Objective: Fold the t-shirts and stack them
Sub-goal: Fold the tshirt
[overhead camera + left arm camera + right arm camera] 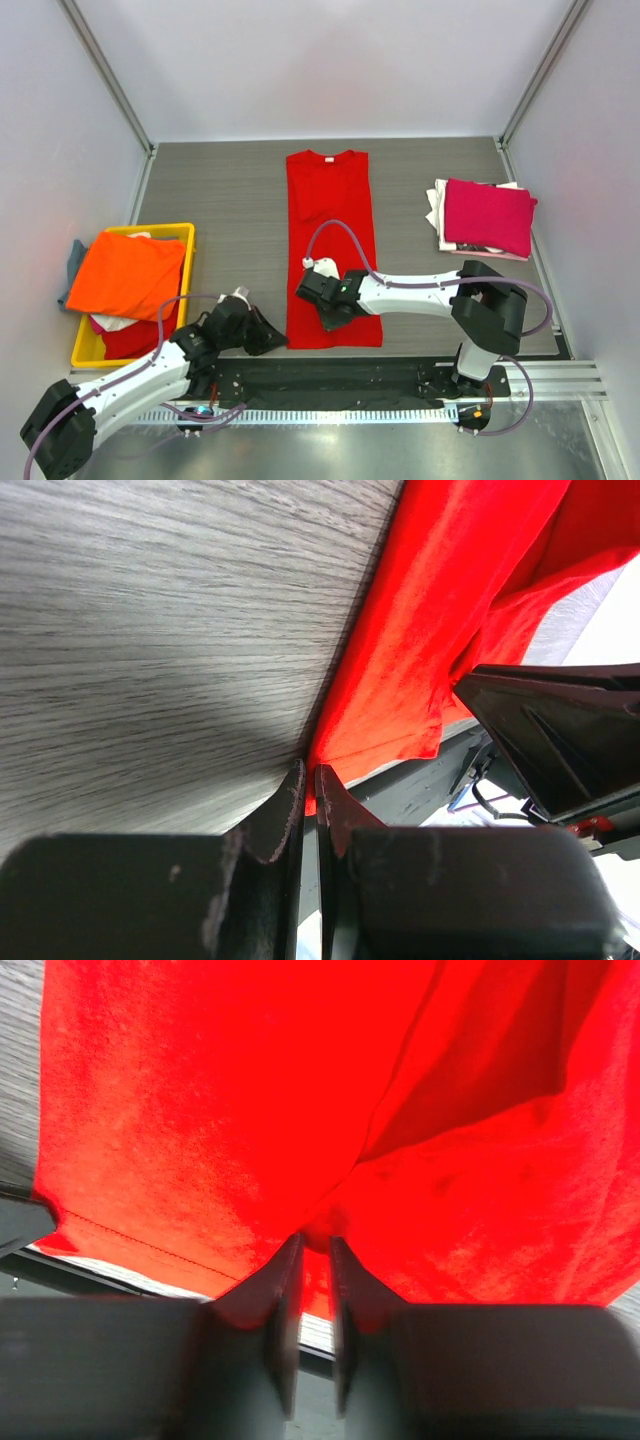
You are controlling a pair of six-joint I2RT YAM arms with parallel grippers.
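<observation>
Pinching the near-left corner of the red t-shirt (330,210), spread long down the table's (230,190) middle, with left gripper (308,780) fingers all but touching. Closing on it near its hem with right gripper (312,1245) fingers drawn narrow. Flanked by a yellow crate (160,229) bearing an orange t-shirt (130,275) at the left edge and a folded magenta t-shirt (488,215) at the right edge.

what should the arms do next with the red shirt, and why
Probably lift the near hem slightly: the left end effector pinches it and the right end effector is closing on it, and the red t-shirt lies flat in a long strip, ready to fold in half.
</observation>
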